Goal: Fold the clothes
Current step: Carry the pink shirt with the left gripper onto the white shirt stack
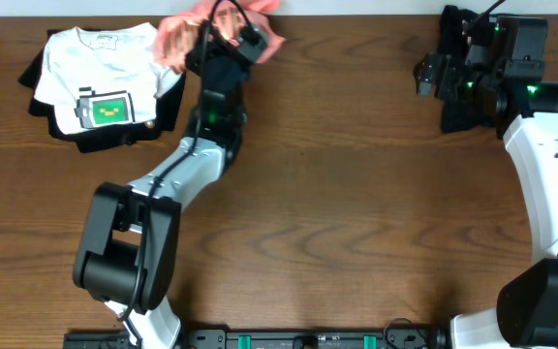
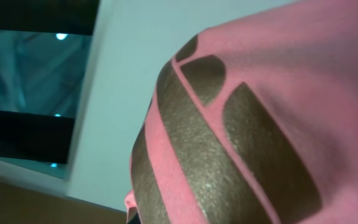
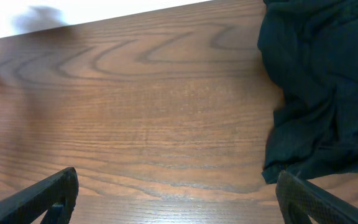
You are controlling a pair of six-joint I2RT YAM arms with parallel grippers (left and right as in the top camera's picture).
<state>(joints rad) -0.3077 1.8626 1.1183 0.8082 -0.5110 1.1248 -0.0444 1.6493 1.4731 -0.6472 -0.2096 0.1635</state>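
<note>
A salmon-pink T-shirt (image 1: 174, 35) hangs bunched over the table's far edge, left of centre. My left gripper (image 1: 229, 37) reaches into it and is shut on its cloth. The left wrist view is filled by the pink shirt (image 2: 291, 68) and its dark striped print (image 2: 191, 162); the fingers are hidden behind the fabric. My right gripper (image 1: 426, 76) hovers at the far right, open, with bare wood between its fingertips (image 3: 185, 199). A dark garment (image 3: 319, 93) lies crumpled just beside its right finger (image 3: 319, 199).
A folded white T-shirt (image 1: 90, 63) with a green graphic sits on black clothing (image 1: 105, 142) at the far left, near the pink shirt. The brown wooden table (image 1: 356, 213) meets a white wall at the back.
</note>
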